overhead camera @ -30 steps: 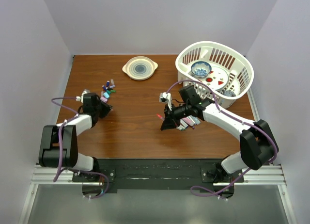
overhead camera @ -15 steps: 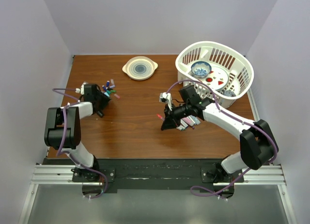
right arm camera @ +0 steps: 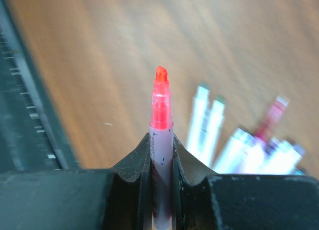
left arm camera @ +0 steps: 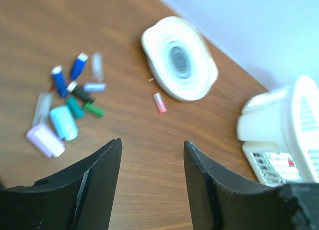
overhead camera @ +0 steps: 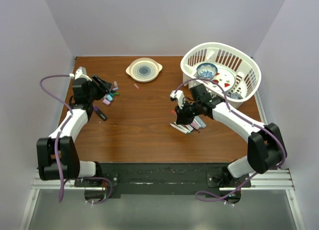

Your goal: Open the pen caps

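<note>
While the right gripper [right arm camera: 160,149] stays off to the right of the dish [overhead camera: 143,69] and nearer the arms' bases, its jaws are clamped on a marker [right arm camera: 160,125] whose bare pink-red tip is exposed, so this one already looks uncapped. The marker's long axis runs straight out along the fingers, tip pointing away from the wrist; from above I cannot tell which way it heads across the table [overhead camera: 134,125]. Directly below that gripper lie other markers [overhead camera: 188,125], roughly parallel; whether they have caps is too blurred to say.

The left gripper [left arm camera: 152,145] hangs left of the dish with its jaws apart and nothing between them. Just ahead of it sits a heap of caps [left arm camera: 70,108] in blue, teal, green, lilac and black. One pink cap [left arm camera: 159,102] lies flat and alone, just beside the dish on its near side.

The next capped marker is probably the dark one with the purple end, which the left arm is far nearer.
</note>
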You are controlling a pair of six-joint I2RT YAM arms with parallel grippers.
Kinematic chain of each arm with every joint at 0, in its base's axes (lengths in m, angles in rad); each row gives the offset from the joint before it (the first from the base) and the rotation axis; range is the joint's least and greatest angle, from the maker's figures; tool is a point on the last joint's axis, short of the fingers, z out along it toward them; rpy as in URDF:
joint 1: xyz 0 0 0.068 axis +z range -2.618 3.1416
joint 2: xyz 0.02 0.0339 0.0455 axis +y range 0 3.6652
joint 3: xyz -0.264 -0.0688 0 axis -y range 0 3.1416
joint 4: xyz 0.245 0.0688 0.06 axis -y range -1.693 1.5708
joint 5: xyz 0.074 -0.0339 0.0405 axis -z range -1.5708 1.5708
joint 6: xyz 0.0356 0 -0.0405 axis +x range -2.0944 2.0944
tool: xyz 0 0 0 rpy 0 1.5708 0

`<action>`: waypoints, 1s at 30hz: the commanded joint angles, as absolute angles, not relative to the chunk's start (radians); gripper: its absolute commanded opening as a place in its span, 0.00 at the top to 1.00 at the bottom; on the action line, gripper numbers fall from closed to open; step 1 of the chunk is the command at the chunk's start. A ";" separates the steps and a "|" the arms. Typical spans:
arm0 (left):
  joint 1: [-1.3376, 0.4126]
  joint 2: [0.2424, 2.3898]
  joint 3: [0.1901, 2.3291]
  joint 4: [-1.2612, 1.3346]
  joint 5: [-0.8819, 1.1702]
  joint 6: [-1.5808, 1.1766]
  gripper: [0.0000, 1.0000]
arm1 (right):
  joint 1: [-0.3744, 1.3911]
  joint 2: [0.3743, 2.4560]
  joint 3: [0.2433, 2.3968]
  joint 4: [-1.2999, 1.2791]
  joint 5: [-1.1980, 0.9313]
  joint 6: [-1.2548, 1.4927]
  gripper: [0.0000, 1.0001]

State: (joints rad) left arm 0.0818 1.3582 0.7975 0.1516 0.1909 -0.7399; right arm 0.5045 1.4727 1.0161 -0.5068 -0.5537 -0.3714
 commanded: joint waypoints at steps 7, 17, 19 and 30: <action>0.091 1.243 0.787 0.094 0.408 -0.549 0.41 | 0.440 1.493 1.060 -0.548 -0.480 -0.423 1.00; 0.091 1.143 0.765 -0.107 0.263 -0.473 0.40 | 0.442 1.586 1.089 -0.621 -0.424 -0.474 1.00; 0.091 1.134 0.797 -0.199 0.175 -0.454 0.40 | 0.442 1.607 1.095 -0.632 -0.359 -0.477 1.00; 0.092 1.066 0.785 -0.245 0.075 -0.407 0.38 | 0.442 1.687 1.109 -0.635 -0.281 -0.459 0.91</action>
State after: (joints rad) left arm 0.0834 1.0847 0.7612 -0.2413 0.1162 -0.4465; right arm 0.4385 1.6810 1.0676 -0.6270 -0.3153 -0.4541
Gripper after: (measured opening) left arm 0.619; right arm 0.157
